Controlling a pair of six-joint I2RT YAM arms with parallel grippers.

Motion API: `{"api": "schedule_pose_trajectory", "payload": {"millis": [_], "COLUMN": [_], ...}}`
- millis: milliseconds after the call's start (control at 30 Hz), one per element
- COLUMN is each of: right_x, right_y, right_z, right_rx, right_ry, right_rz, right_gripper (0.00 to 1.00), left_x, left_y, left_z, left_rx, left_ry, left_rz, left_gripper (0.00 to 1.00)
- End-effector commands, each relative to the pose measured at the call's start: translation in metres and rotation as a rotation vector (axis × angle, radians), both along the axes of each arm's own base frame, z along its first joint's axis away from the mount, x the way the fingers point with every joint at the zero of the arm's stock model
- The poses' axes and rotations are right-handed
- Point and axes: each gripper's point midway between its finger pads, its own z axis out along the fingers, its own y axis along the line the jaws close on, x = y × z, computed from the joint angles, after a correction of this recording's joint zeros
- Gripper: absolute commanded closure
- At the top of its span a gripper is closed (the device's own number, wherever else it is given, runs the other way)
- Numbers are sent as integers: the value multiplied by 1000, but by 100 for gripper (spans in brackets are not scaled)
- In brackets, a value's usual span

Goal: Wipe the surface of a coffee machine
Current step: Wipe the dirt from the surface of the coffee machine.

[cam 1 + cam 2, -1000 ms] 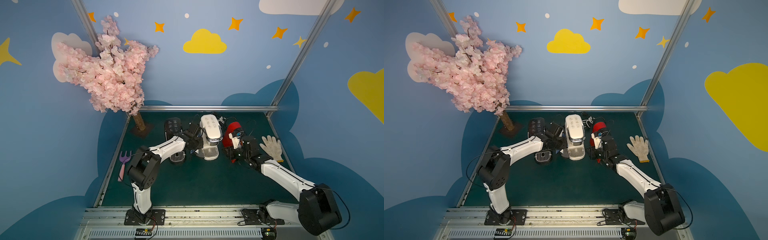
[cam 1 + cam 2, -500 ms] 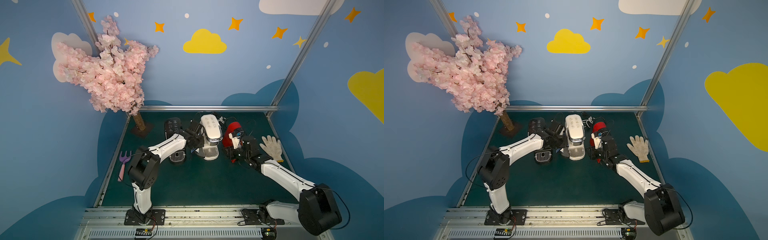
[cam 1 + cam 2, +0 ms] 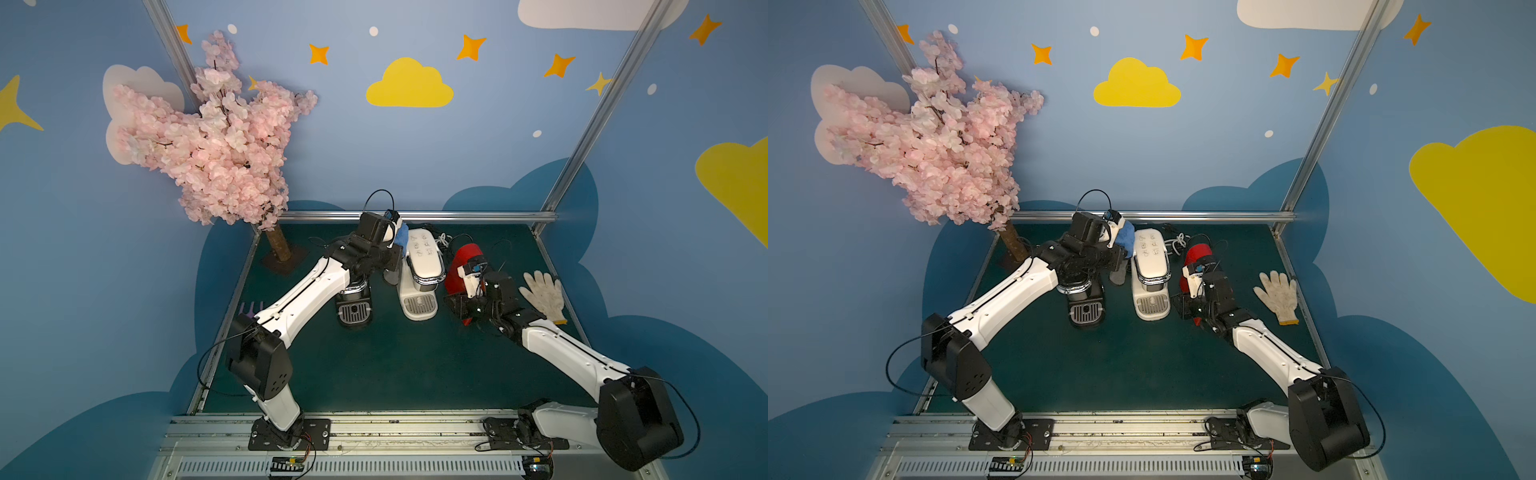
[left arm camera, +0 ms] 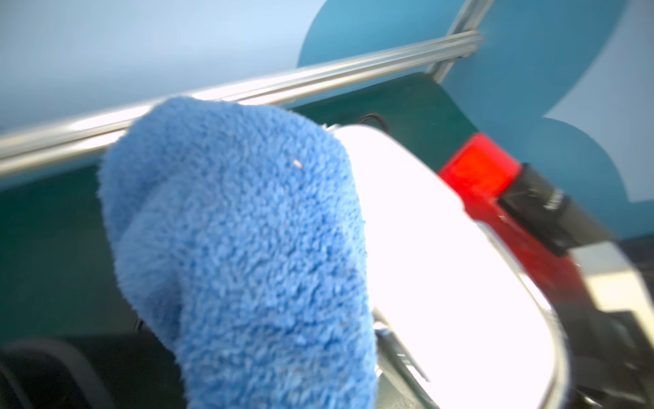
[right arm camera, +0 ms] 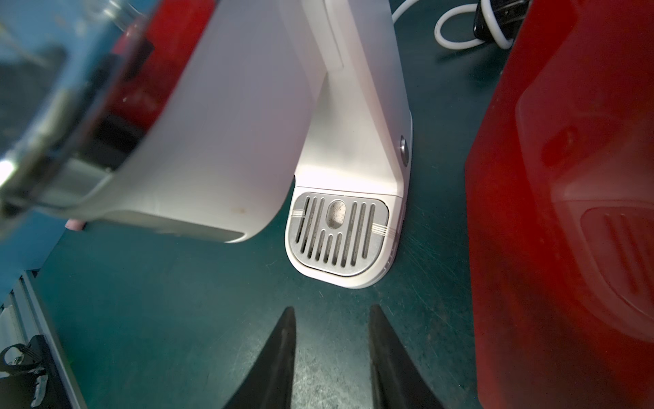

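Note:
The cream-white coffee machine (image 3: pixel 424 259) (image 3: pixel 1150 255) stands mid-table between a black machine and a red one. A fluffy blue cloth (image 3: pixel 401 238) (image 3: pixel 1124 240) (image 4: pixel 240 248) is pressed against the rear left edge of its rounded top (image 4: pixel 442 265), with my left gripper (image 3: pixel 395 232) shut on it. The cloth hides the left fingers in the left wrist view. My right gripper (image 5: pixel 331 311) (image 3: pixel 455 302) is open and holds nothing. It hovers low over the mat just in front of the silver drip grille (image 5: pixel 338 233).
The black machine (image 3: pixel 353 305) sits under my left forearm. The red-and-black machine (image 3: pixel 461 266) (image 5: pixel 566 212) crowds my right wrist. A white glove (image 3: pixel 544 295) lies at right, a purple fork (image 3: pixel 249 309) at left, the blossom tree (image 3: pixel 216 137) back left and a white cable (image 5: pixel 460 35) behind.
My left gripper has carried the blue cloth up and back, from the machine's left side to the rear of its top. The right arm has not moved.

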Motion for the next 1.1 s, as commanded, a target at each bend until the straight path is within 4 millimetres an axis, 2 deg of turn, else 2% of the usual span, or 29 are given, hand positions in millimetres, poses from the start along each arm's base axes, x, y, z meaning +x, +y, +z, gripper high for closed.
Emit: {"api": "schedule_pose_trajectory", "payload": {"millis": [0,133,233,333,433,633,733,900,1067], "right_x": [0,2,2,2,2,1,1,0,-1], "right_y": [-6,-6,-6,-6,-5,-6,-7,-8,-6], "right_z": [-13,-16,-17,-18,-19,-16,-16,-15,-15], "right_rx": [-27,-32,-34,-34,-34,-35,-42,-45,-41], "right_ry": [23,31,35,36,40,31,28,23,21], "right_rz": [-26,-29,-28,-30,-27,-29,-30,-34,-27], "right_gripper": [65,65,65,65,65,65,65,65,65], "left_x": [-15,-34,-57,-73,-73,-31,-12,24,58], "left_y": [-19,-37,-57,-74,-83,-73,-69,-53,-44], "left_z": [31,51,62,64,58,14,-3,-20,-32], "left_rx": [-14,-24,-49,-44,-21,184,218,296,277], "left_ry": [-89,-73,-45,-27,4,55,84,63,73], "left_rz": [-172,-251,-353,-425,-444,-300,-255,-148,-92], "left_gripper": [97,97,97,97,97,97,97,97,97]}}
